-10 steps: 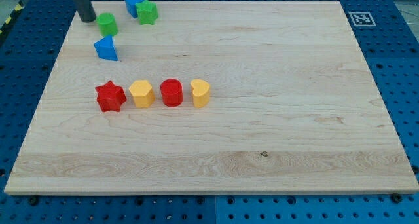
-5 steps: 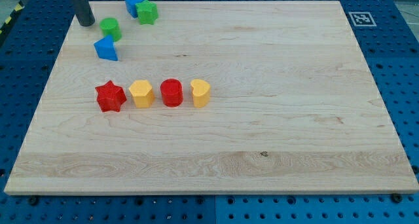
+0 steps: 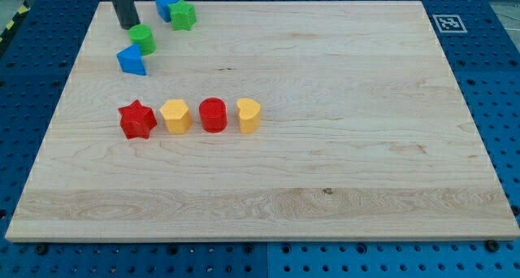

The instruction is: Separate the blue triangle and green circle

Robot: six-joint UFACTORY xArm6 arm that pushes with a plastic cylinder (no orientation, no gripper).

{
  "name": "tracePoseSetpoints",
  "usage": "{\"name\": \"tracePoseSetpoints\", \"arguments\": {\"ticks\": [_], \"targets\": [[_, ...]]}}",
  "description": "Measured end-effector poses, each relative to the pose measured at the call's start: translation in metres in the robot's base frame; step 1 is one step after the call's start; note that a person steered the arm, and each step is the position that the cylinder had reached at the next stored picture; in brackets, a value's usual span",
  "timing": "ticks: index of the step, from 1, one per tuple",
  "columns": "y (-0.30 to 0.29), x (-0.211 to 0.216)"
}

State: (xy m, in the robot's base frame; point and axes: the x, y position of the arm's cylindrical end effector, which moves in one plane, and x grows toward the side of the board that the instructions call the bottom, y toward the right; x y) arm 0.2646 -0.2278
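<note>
The blue triangle (image 3: 131, 60) lies near the board's upper left. The green circle (image 3: 143, 38) sits just above and right of it, almost touching it. My tip (image 3: 127, 24) is at the view's top left, just above and left of the green circle, very close to it or touching it.
A blue block (image 3: 166, 2) and a green star-like block (image 3: 184, 15) sit together at the top edge. A row runs across the left middle: red star (image 3: 136, 119), yellow hexagon (image 3: 175, 115), red cylinder (image 3: 213, 115), yellow heart (image 3: 249, 115). The wooden board (image 3: 341, 148) lies on a blue pegboard.
My tip moved right and slightly up, coming close above the green circle. The green circle shifted right and down toward the blue triangle.
</note>
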Motion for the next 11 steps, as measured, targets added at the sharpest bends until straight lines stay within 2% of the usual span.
{"name": "tracePoseSetpoints", "arguments": {"ticks": [2, 3, 5, 6, 8, 9, 10, 11], "targets": [[0.006, 0.03], [0.038, 0.03], [0.056, 0.03], [0.089, 0.028], [0.097, 0.052], [0.099, 0.036], [0.151, 0.032], [0.195, 0.062]]}}
